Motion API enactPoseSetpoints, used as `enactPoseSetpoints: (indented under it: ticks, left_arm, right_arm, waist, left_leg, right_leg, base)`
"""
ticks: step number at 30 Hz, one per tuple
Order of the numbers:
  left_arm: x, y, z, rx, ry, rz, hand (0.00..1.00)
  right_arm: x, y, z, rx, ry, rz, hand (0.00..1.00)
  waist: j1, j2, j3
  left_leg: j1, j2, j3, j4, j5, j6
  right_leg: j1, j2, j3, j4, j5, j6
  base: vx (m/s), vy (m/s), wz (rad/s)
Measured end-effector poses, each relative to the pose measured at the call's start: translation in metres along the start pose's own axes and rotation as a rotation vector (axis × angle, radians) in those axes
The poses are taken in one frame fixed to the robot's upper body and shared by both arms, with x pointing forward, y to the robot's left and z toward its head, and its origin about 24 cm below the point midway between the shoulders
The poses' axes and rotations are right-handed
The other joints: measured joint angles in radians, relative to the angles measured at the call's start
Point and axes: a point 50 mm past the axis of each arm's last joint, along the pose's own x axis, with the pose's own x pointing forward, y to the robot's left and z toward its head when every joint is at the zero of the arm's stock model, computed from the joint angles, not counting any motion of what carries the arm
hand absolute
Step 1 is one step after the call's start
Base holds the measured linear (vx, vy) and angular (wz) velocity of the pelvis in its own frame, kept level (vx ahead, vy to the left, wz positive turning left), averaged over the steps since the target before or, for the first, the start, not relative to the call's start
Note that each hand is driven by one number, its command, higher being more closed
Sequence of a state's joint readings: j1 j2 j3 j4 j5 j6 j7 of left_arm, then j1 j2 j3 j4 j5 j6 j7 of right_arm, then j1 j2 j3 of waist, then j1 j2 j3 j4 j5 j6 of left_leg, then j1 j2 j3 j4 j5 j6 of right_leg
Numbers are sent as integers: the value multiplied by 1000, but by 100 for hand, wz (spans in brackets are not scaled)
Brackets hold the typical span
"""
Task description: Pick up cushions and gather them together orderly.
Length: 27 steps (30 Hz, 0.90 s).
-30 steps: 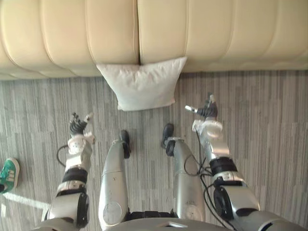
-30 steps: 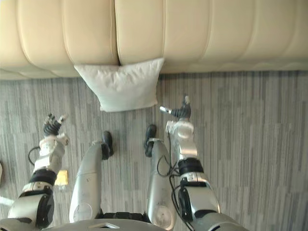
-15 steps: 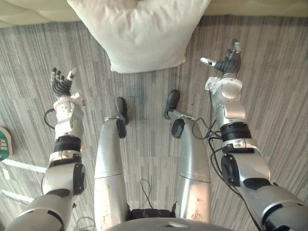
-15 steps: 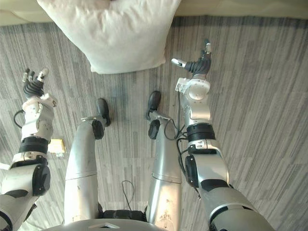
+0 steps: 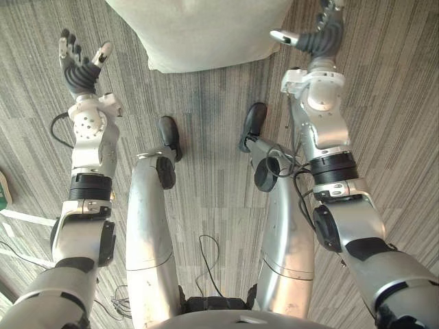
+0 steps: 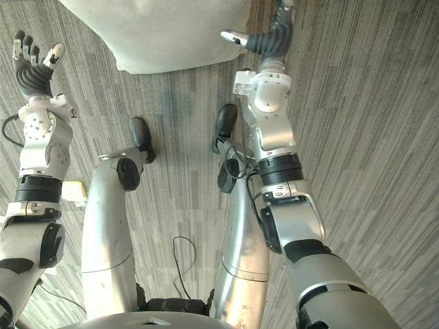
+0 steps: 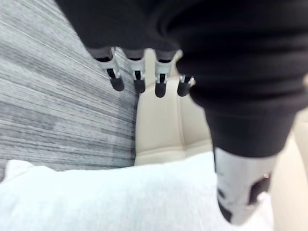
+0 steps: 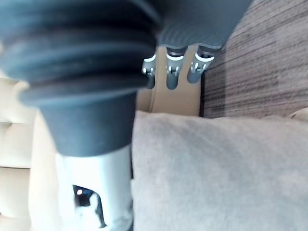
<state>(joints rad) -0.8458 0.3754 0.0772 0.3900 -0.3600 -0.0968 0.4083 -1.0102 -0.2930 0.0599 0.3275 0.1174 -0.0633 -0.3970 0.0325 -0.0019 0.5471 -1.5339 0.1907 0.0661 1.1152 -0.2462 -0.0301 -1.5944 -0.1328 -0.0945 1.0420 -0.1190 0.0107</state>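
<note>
A white cushion (image 5: 199,31) lies on the striped grey floor, its far part cut off at the top of the head views. My right hand (image 5: 317,38) is open at the cushion's right corner, thumb stretched toward the cloth, not gripping it. My left hand (image 5: 79,65) is open too, palm facing the cushion, a hand's width off its left side. In the right wrist view the cushion (image 8: 216,173) spreads just past my right hand (image 8: 171,72). The left wrist view has the cushion (image 7: 110,197) beyond my left hand (image 7: 144,77).
A cream sofa (image 7: 166,125) stands behind the cushion, also seen as the sofa (image 8: 19,144) in the right wrist view. Grey striped floor (image 5: 384,103) stretches to both sides. A green shoe tip (image 5: 3,192) sits at the far left edge.
The camera has tipped down and closer, so the cushion has slid toward the top edge. Both hands have reached forward and now flank the cushion, the right one at its corner.
</note>
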Motion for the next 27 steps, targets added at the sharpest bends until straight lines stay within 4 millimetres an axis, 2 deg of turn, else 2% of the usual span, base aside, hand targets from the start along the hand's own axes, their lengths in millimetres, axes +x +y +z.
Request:
enactPoseSetpoints:
  ticks: [1, 6, 10, 19, 27]
  left_arm:
    - [-2, -13, 9, 3, -50, -35, 0]
    - [-2, -38, 28, -18, -128, -82, 0]
    - [-6, -45, 38, -39, -170, -81, 0]
    - [-12, -51, 50, 56, -261, 1, 0]
    - [-7, -61, 63, -65, -244, 81, 0]
  right_arm:
    - [-2, 10, 9, 19, -39, 26, 0]
    - [-5, 29, 24, 78, -89, 35, 0]
    - [-11, 38, 37, 137, -134, 46, 0]
    - [-23, 59, 53, 239, -181, 61, 0]
    - [-24, 68, 58, 336, -173, 94, 0]
  waist:
    - [0, 0, 0]
    - [-8, 0, 0]
    - [-14, 0, 0]
    - [-24, 0, 0]
    - [-31, 0, 0]
  left_leg:
    - [-14, 0, -1, 5, 0, 0]
    - [-55, 1, -6, 24, -3, -2]
    - [-77, 8, -7, 43, -3, -10]
    - [-93, 16, -14, 52, -10, -13]
    - [-110, 14, -28, 52, -3, -26]
  right_leg:
    - [-15, 0, 0, 6, -1, 0]
    - [-55, 0, 1, 22, -1, -1]
    - [-77, 3, 2, 38, -2, 0]
    - [-94, 14, 1, 42, -3, 0]
    - [-105, 15, -8, 46, -4, -3]
  base:
    - [0, 0, 0]
    - [0, 0, 0]
    - [-2, -2, -3]
    - [-3, -2, -2]
    - [0, 0, 0]
